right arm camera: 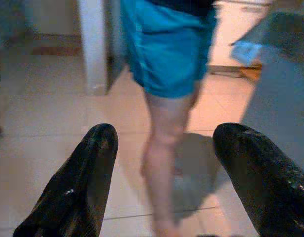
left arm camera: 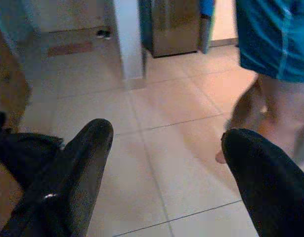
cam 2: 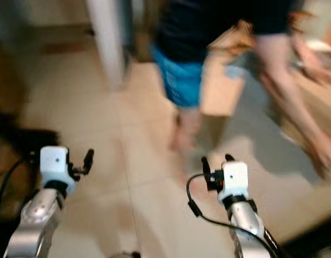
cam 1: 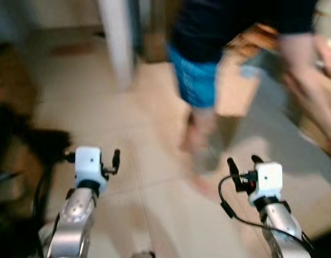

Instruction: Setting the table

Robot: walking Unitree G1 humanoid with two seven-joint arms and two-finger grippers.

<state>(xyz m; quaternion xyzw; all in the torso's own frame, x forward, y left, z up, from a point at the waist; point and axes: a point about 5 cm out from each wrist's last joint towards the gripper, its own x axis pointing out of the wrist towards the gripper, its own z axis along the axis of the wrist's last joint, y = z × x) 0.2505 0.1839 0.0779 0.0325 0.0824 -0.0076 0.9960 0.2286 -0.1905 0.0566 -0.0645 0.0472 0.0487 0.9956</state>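
Note:
Both eye views are blurred by motion. My left gripper (cam 1: pixel 92 157) is held out low on the left over the tiled floor, open with nothing between its fingers (left arm camera: pixel 82 168). My right gripper (cam 1: pixel 244 162) is held out on the right, also open and empty, its fingers (right arm camera: pixel 87 173) wide apart. No tableware can be made out. A person in blue shorts (cam 1: pixel 195 80) and a dark top stands on the tiles just ahead, between and beyond the two grippers.
A white pillar (cam 1: pixel 118 43) stands ahead on the left, with a metal cabinet (left arm camera: pixel 174 24) behind it. Dark objects (cam 1: pixel 20 156) lie at the left edge. A grey table edge (right arm camera: pixel 280 98) and wooden furniture (cam 1: pixel 240 80) are on the right. Beige floor tiles (cam 1: pixel 154 204) lie ahead.

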